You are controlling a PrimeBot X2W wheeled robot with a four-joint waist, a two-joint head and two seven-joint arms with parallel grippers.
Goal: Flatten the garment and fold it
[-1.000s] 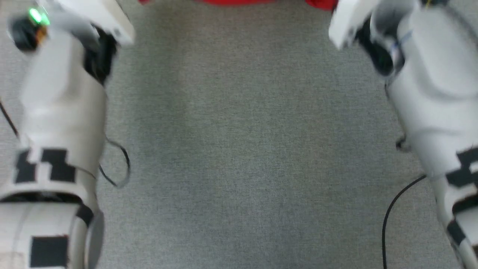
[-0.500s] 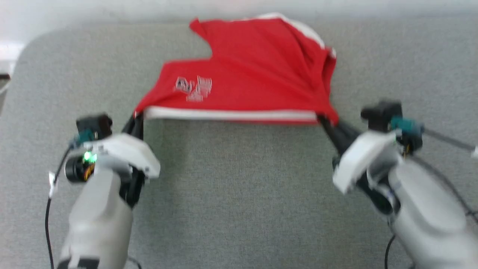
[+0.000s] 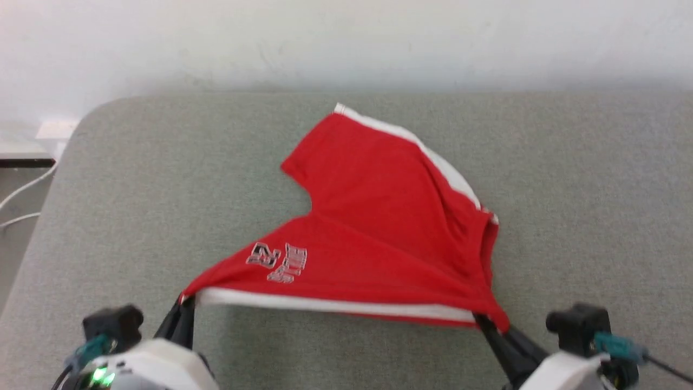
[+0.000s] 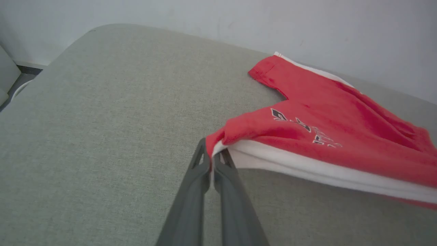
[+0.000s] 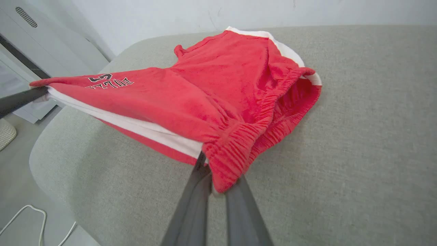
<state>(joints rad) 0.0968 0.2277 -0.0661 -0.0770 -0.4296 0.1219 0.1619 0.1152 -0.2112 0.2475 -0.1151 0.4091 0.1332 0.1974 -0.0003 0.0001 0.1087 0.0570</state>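
Garment — held taut between left fingers, right fingers.

A tabletop covered in pale grey-green woven cloth spans the head view, its far corner at 10 o'clock rounded off. Behind it, from 9 through 12 to 3 o'clock, runs a plain whitish wall, evenly lit and faintly scuffed. Past the rounded corner at 9 o'clock the grey floor lies lower, with a thin white cable trailing over it beneath a dark ledge. In the right wrist view a white cabinet with a slotted vent stands at 10 o'clock, perhaps an appliance. The light is soft and the shadows faint.
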